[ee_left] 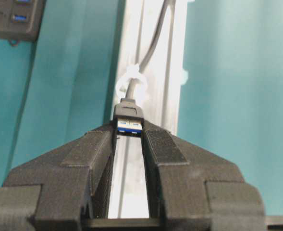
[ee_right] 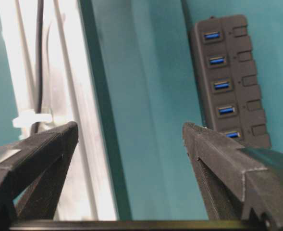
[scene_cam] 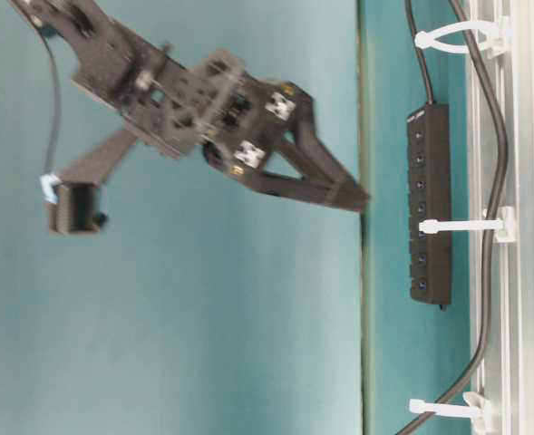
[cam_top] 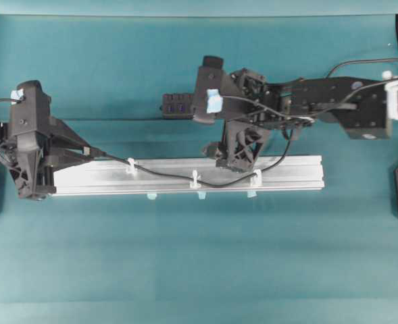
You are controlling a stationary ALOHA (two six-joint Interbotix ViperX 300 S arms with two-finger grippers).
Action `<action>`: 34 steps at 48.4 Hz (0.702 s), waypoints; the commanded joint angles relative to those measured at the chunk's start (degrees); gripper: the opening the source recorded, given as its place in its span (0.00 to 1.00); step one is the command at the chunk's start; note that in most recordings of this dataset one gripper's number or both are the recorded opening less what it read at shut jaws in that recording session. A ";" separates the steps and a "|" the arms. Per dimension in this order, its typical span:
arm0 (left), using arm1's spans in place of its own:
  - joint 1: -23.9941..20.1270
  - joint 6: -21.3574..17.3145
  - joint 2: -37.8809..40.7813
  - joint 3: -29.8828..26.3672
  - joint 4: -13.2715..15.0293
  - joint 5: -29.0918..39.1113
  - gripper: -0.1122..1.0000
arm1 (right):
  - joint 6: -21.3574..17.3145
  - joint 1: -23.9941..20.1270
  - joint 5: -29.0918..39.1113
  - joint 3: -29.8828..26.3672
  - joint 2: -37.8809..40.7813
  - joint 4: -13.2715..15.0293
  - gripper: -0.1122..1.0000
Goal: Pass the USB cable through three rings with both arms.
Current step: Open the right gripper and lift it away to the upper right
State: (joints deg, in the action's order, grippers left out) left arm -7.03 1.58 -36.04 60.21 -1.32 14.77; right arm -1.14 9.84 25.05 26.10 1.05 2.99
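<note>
Fingers of the left gripper (ee_left: pixel 129 139) pinch the USB cable (cam_top: pixel 159 173) plug; right gripper (ee_right: pixel 131 139) hangs wide open, empty. Cord already runs along the rail (cam_top: pixel 286 177) through all three rings (cam_top: pixel 196 179), long axis left-right.

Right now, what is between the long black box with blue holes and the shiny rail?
Just bare teal table, seen in the right wrist view, between the USB hub and the rail. The open right gripper frames that gap.

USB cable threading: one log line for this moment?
left pincer: shut on thin black USB cable plug | right pincer: open, empty | cable in all three white plastic rings on silver rail
</note>
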 commanded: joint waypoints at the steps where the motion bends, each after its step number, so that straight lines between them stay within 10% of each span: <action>1: 0.18 0.00 0.09 -1.67 -0.26 -0.26 0.30 | -0.53 0.09 -1.49 0.00 -2.11 0.00 0.71; 13: 0.26 -0.62 0.35 -3.25 -0.26 -0.35 0.11 | -0.53 -0.09 -4.13 1.32 -4.39 -0.18 0.71; 34: 0.26 -0.53 0.53 -2.99 -0.26 -0.18 0.11 | -0.53 -0.09 -4.48 2.29 -4.92 -0.18 0.71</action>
State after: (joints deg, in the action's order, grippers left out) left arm -6.94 1.05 -35.24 58.36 -1.49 14.77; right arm -1.23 9.84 21.01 28.92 -2.64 2.90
